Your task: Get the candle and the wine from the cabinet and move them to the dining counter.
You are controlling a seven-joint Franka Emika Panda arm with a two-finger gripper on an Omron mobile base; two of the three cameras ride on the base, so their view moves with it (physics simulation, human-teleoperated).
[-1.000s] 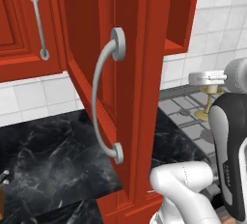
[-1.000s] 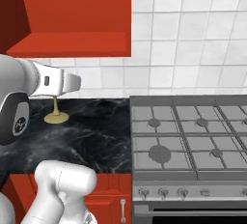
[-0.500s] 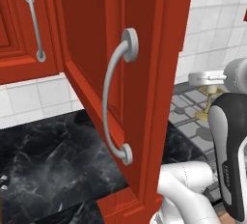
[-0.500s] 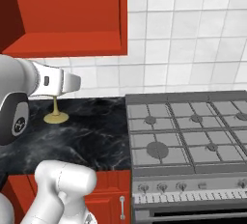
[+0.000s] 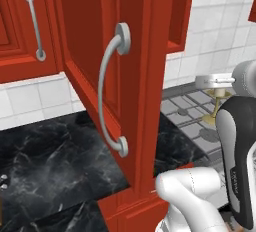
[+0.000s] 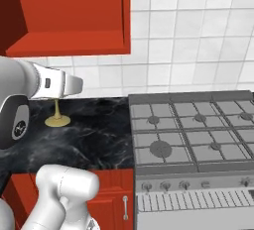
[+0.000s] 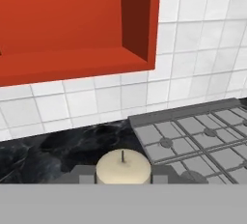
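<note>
We carry the candle [image 7: 122,166], our jaws pinching it, out of the cabinet [image 5: 125,76]; next we must drive to the dining counter.

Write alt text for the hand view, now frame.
A cream-white candle with a short wick sits at the bottom centre between the gripper's two dark fingertips, seen from above. Beyond it lie a black marble worktop and a grey gas hob to the right, a white-tile backsplash behind, and the open inside of the red cabinet at the upper left.
</note>
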